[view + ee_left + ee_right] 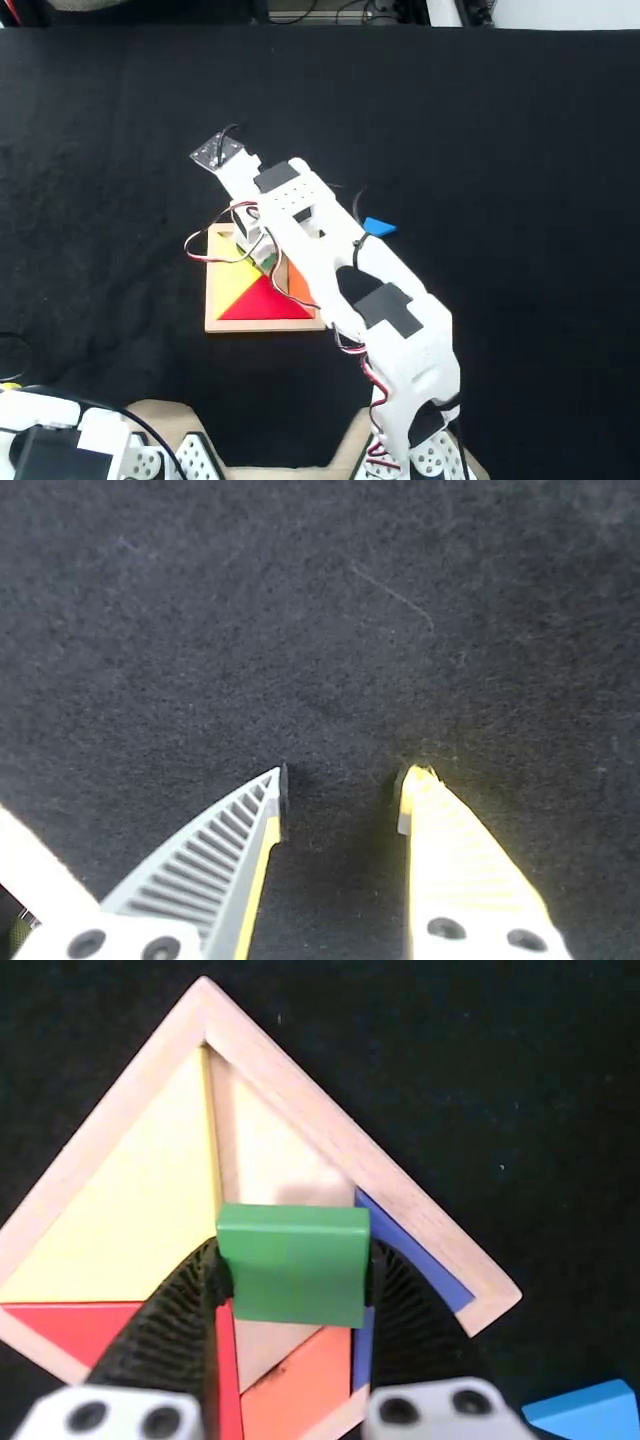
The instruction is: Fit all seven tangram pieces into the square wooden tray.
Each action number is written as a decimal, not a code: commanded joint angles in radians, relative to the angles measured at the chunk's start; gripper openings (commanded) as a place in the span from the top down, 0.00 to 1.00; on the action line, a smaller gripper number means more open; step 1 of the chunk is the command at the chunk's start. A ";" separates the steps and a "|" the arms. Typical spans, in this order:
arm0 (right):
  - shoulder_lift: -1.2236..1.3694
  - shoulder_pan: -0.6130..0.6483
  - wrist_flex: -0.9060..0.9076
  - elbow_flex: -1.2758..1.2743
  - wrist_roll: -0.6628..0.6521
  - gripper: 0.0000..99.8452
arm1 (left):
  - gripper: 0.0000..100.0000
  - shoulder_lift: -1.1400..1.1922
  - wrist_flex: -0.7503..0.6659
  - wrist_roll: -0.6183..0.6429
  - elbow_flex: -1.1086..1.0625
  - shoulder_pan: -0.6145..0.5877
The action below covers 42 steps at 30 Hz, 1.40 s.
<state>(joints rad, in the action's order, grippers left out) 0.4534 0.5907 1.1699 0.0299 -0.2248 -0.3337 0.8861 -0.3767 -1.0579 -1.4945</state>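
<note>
- Black worktop [500, 120], high view: square wooden tray [212, 300] partly filled, blue piece [378, 227] near.
- Left wrist view: left hand [345, 790] apart over bare worktop.
- Right wrist view: right hand [295, 1258] clamps green square [290, 1285] above tray's gap; next, probably, lower it aligned.

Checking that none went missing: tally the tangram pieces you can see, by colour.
Yellow piece: 1
Red piece: 1
Orange piece: 1
Dark blue piece: 1
Green piece: 1
Light blue piece: 1
Total: 6 in view
</note>
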 commanded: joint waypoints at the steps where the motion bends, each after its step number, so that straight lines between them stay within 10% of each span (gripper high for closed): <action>1: 0.007 -0.014 -0.009 0.038 0.044 0.99 | 0.81 0.015 -0.008 -0.009 -0.030 -0.002; 14: 0.005 -0.012 0.031 0.041 0.054 0.78 | 0.81 0.015 -0.008 -0.009 -0.030 -0.002; 34: 0.008 0.100 0.072 0.070 0.058 0.82 | 0.81 0.015 -0.008 -0.009 -0.030 -0.002; 42: 0.007 0.101 0.094 0.073 0.052 0.67 | 0.81 0.015 -0.008 -0.009 -0.030 -0.002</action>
<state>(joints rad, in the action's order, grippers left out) 0.4641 0.6797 1.2559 0.0637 -0.1757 -0.3337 0.8861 -0.3767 -1.0579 -1.4945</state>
